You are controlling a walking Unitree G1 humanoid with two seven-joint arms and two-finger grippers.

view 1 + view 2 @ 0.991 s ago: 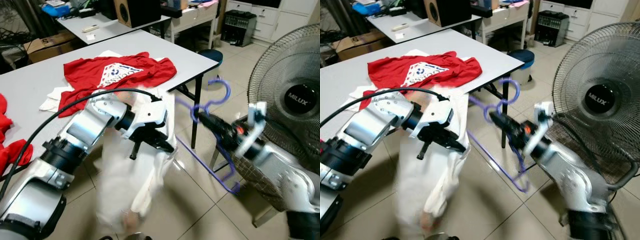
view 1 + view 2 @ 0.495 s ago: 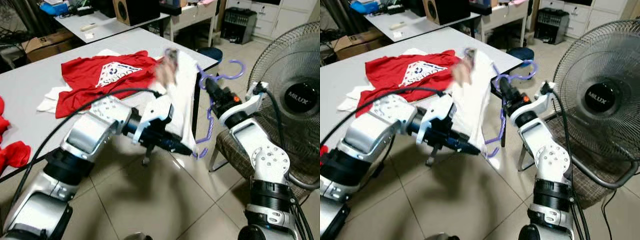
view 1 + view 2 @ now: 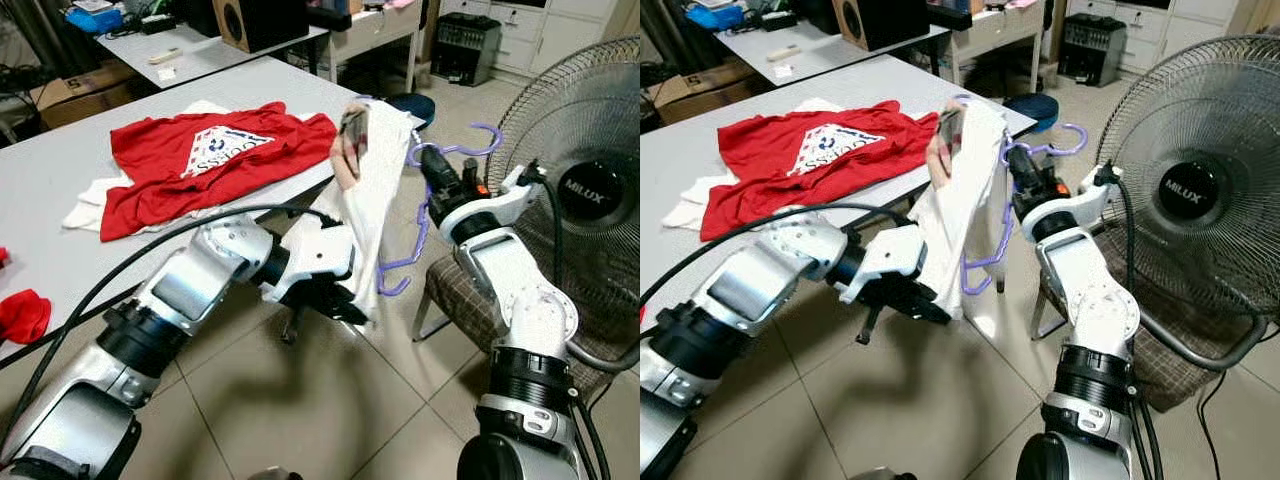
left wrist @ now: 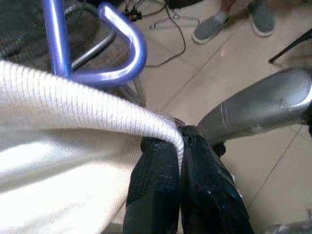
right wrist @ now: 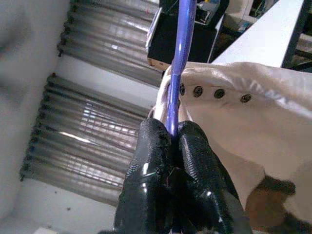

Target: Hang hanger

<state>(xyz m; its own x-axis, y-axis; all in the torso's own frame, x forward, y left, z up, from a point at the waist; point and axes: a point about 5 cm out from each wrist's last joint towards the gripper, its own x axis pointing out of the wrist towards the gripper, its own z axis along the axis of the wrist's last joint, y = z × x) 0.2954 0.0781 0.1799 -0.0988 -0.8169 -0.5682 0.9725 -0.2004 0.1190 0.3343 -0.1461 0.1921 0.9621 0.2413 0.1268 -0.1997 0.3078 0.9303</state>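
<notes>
Gripping the purple hanger (image 3: 420,215) near its neck, the right gripper (image 5: 171,146) has both fingers pressed tight on the wire and holds it up beside the table (image 3: 60,190) corner. A white garment (image 3: 375,205) drapes over the hanger. The left gripper (image 4: 179,151) sits lower, its fingers pinched on the garment's hem. A red shirt (image 3: 215,155) lies spread on the table, and a fan (image 3: 585,165) stands behind the right arm.
</notes>
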